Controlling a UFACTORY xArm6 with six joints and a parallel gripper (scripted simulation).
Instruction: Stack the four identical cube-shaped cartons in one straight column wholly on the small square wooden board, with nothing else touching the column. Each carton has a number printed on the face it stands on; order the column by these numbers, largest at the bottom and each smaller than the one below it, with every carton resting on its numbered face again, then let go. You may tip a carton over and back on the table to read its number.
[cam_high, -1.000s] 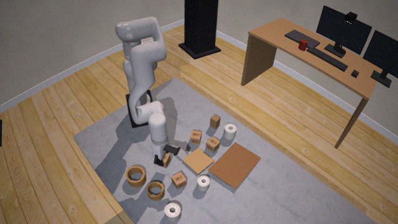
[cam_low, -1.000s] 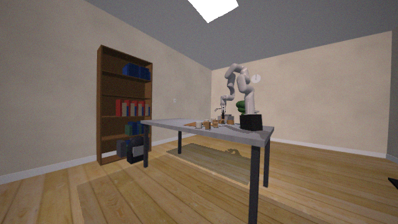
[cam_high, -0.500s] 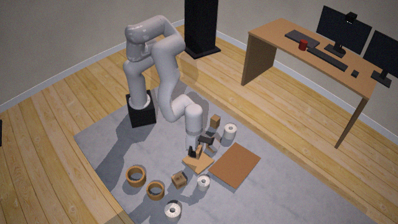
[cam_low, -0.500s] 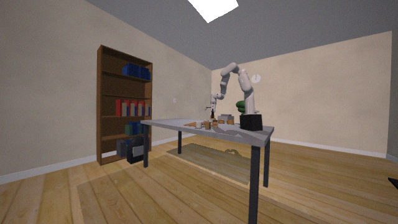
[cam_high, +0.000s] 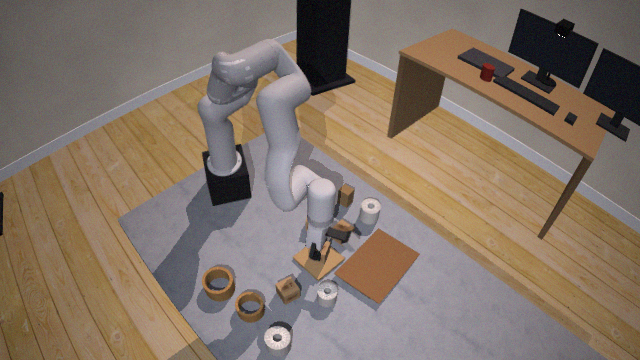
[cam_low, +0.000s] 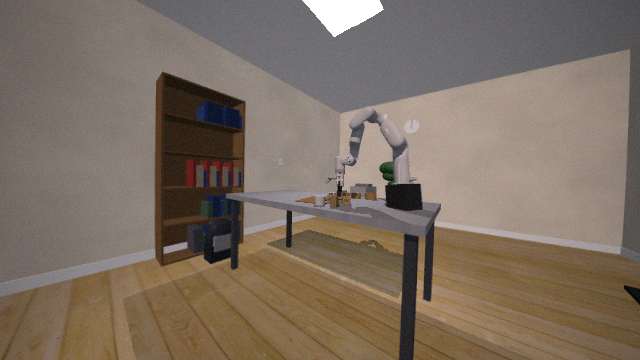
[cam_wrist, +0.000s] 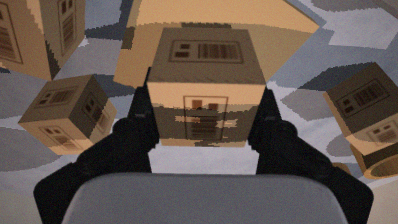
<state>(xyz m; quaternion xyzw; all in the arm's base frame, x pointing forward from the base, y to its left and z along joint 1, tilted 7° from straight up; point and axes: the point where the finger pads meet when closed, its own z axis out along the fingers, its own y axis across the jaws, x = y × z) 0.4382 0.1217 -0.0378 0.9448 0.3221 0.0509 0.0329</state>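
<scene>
Relative to the small square wooden board (cam_high: 305, 259) (cam_wrist: 295, 25): two orange rings (cam_high: 204, 285) (cam_high: 237, 308) sit left of it in the top view. Lower left of it, one carton (cam_high: 288, 290) (cam_wrist: 365, 102) is on the table (cam_high: 165, 245) (cam_low: 280, 200). My gripper (cam_high: 320, 251) (cam_low: 340, 192) (cam_wrist: 204, 84) is over the board, fingers partly open, clamped on opposite sides of a held carton (cam_high: 325, 249) (cam_wrist: 206, 110); can't tell if that carton touches the board. Two printed faces show on it, no number readable. Another carton (cam_high: 307, 223) (cam_wrist: 65, 115) is above the board, mostly hidden behind my wrist; the fourth carton (cam_high: 344, 227) (cam_wrist: 47, 30) is upper right of it. A brown sheet (cam_high: 378, 265) lies just right of the board.
</scene>
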